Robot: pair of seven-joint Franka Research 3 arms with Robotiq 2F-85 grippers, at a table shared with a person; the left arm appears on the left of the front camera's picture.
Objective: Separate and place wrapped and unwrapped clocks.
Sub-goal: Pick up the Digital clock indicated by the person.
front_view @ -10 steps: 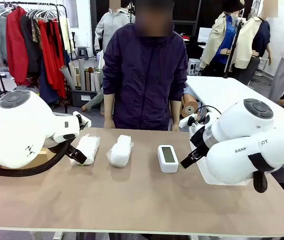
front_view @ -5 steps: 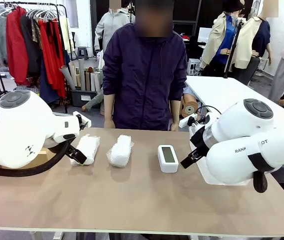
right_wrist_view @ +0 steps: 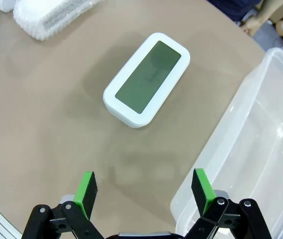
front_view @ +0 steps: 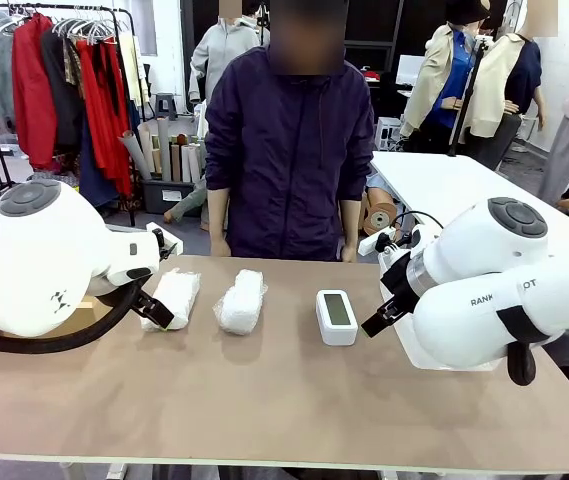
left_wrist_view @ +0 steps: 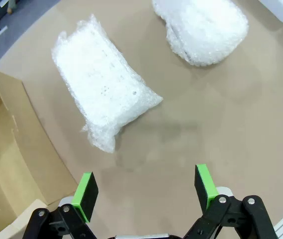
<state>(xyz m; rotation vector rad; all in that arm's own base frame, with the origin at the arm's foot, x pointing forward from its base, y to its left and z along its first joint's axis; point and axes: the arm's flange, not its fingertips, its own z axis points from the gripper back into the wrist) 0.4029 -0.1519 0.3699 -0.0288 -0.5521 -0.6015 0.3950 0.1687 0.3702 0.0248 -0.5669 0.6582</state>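
Note:
Two bubble-wrapped clocks lie on the brown table: one at the left [front_view: 172, 297] [left_wrist_view: 101, 84], one in the middle [front_view: 240, 301] [left_wrist_view: 203, 27]. The bare white clock [front_view: 336, 316] [right_wrist_view: 147, 78] with a grey-green screen lies face up to their right. My left gripper [left_wrist_view: 146, 191] hangs open above the table, just short of the left bundle. My right gripper [right_wrist_view: 143, 191] hangs open above the table near the bare clock, with nothing between its fingers. In the front view both grippers are visible at the ends of the arms.
A brown cardboard box [left_wrist_view: 7, 164] stands open beside the left bundle. A clear plastic tub [right_wrist_view: 250, 149] stands next to the bare clock on the right. A person [front_view: 289, 150] stands at the far edge, hands behind it.

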